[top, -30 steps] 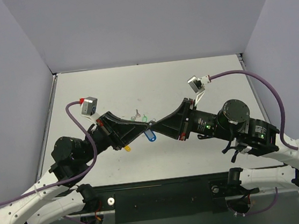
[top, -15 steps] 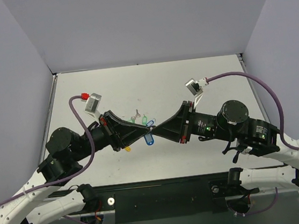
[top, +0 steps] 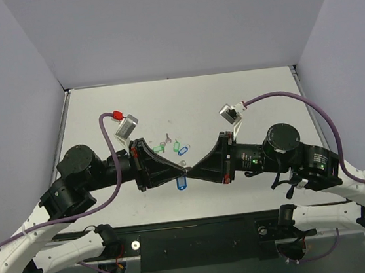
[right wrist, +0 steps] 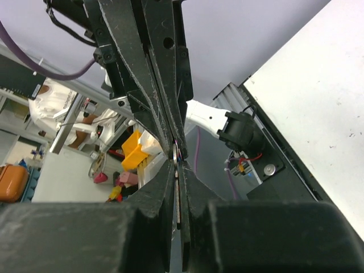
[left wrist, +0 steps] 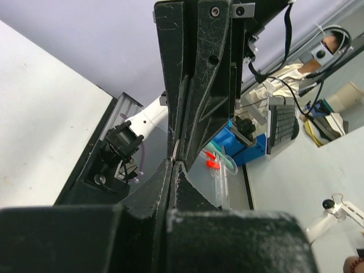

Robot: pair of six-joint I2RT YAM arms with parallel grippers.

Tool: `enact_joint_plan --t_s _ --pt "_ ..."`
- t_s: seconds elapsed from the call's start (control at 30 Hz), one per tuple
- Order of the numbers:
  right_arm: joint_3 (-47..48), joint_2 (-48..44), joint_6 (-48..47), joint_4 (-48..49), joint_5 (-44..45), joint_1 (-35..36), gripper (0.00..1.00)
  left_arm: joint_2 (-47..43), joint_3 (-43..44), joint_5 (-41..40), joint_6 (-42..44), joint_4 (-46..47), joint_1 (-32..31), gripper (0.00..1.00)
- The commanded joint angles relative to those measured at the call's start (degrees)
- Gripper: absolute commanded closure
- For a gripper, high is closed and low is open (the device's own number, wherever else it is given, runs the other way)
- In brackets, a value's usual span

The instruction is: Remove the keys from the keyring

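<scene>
My left gripper (top: 182, 170) and right gripper (top: 191, 170) meet tip to tip above the table's near middle. The keyring's blue tag (top: 181, 184) hangs just below the joined tips. In the right wrist view my right gripper (right wrist: 177, 165) is shut on a flat silver key (right wrist: 177, 190) seen edge-on. The left arm's fingers (right wrist: 153, 74) close in from the left. In the left wrist view my left gripper (left wrist: 173, 165) is shut tight, a thin metal sliver (left wrist: 175, 149) at its tips. The ring itself is too small to make out.
On the table behind the grippers lie two green tags (top: 159, 147) (top: 174, 145), a second blue tag (top: 183, 150) and a lone silver key (top: 167, 138). The black front rail (top: 194, 237) runs along the near edge.
Both grippers, still joined at the tips, moved toward the near edge with the blue tag hanging under them. The second blue tag on the table came into view.
</scene>
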Motion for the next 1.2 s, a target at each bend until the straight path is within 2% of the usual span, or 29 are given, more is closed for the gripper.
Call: enact_joint_plan --t_s 0.0,0.27,0.47,0.5,0.53,0.57,0.6,0.63,0.67,0.73,0.9,1.0,1.07,1.1,1.17 --pt "1.95 1.43 1.07 1.95 -3.01 0.30 1.00 1.25 3.37 7.37 2.06 -0.77 -0.29 1.00" --pt "2.21 1.70 0.63 0.54 -5.83 1.08 1.00 2.30 5.75 12.90 3.46 -3.76 -0.29 1.00" --pt "2.30 1.43 0.19 -0.07 -5.75 1.35 1.00 1.87 5.84 12.30 3.38 -4.11 -0.29 0.98" --pt "2.30 1.43 0.19 -0.25 -5.57 1.35 1.00 1.60 5.84 11.16 3.46 -4.11 -0.29 0.94" --pt "2.30 1.35 0.19 -0.34 -5.22 1.26 1.00 0.73 5.84 9.15 3.55 -4.11 -0.29 0.86" --pt "2.30 1.26 0.19 -0.43 -5.05 1.35 1.00 0.11 5.31 8.09 3.20 -3.42 -0.20 0.76" --pt "2.39 1.26 0.19 -0.51 -4.61 1.26 1.00 -0.76 4.96 6.86 3.02 -2.63 -0.20 0.63" --pt "2.48 1.08 0.19 -0.69 -4.43 1.35 1.00 -1.21 4.96 6.15 3.11 -2.62 -0.11 0.58" --pt "2.65 1.00 0.19 -0.86 -3.73 1.35 1.00 -1.82 4.78 4.84 2.94 -2.53 -0.11 0.44" --pt "2.74 0.91 0.28 -0.95 -3.55 1.35 1.00 -2.26 4.35 3.86 2.32 -1.74 -0.02 0.26" --pt "3.27 0.73 0.54 -0.87 -2.94 1.35 1.00 -4.19 2.50 -0.53 -0.66 2.38 0.06 0.22" --pt "3.27 0.38 0.46 -0.34 -2.15 1.35 1.00 -6.91 -2.22 -7.62 -3.82 6.77 0.06 0.20" --pt "3.09 0.03 0.54 0.45 -1.00 1.35 1.00 -9.90 -8.54 -12.19 -8.21 13.79 -0.02 0.19" --pt "2.83 -0.23 0.54 0.80 0.04 1.35 1.00 -12.00 -10.58 -14.58 -11.45 20.61 -0.02 0.19" --pt "2.48 -0.67 0.46 1.16 1.89 1.26 1.00 -14.03 -18.22 -16.08 -15.76 28.88 -0.02 0.19"
